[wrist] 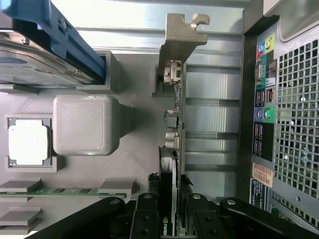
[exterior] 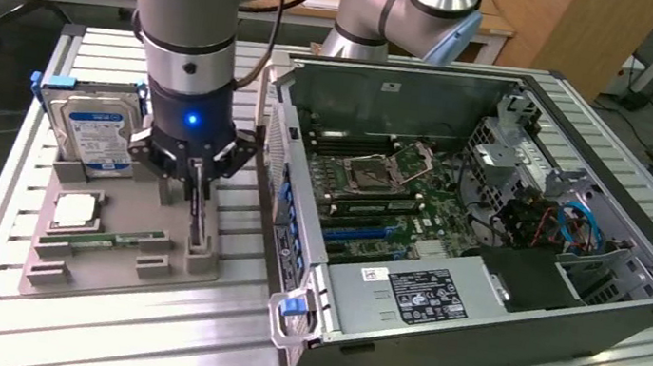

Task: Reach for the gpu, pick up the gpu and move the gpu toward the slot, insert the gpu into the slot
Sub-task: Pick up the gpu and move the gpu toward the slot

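Note:
The gpu [exterior: 197, 220] stands on edge in its holder at the right side of the grey tray [exterior: 114, 283], just outside the open computer case [exterior: 489, 215]. My gripper [exterior: 199, 189] comes straight down onto its top edge. In the wrist view the gpu [wrist: 173, 124] runs edge-on away from the camera, and its silver bracket [wrist: 177, 40] is at the far end. My gripper [wrist: 170, 200] has a black finger pressed against each face of the card, so it is shut on it. The blue slot [exterior: 358, 234] lies on the motherboard inside the case.
On the tray sit a blue-labelled hard drive [exterior: 97, 127], a processor chip [exterior: 77, 208] and a green memory stick [exterior: 114, 240]. The case's rear wall [wrist: 289, 114] with its ports stands close beside the card. A wooden bench runs behind the table.

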You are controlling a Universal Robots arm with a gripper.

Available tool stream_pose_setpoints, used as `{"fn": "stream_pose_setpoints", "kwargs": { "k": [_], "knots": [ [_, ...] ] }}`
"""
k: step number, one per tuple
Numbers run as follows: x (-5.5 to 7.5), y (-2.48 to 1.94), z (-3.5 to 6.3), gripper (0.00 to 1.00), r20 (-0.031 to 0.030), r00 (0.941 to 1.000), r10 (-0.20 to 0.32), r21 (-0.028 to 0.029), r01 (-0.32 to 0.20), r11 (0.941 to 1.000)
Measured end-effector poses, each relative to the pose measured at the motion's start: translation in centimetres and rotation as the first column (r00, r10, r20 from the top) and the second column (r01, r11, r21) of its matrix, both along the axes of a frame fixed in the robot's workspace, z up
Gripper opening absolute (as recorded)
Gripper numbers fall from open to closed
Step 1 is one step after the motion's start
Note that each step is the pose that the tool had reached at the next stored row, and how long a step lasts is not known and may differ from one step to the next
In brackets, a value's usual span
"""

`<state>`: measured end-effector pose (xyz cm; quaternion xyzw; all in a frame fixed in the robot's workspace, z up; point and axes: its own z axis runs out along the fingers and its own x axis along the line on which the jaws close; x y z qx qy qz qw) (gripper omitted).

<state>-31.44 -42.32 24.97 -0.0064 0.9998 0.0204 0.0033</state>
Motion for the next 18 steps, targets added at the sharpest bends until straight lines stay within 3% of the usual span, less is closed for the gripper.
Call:
{"fn": "stream_pose_setpoints", "kwargs": {
  "k": [18],
  "knots": [
    [0.0,0.0,2.79,0.26,0.0001,1.0,0.0,0.0001,0.0,1.0]
  ]
}}
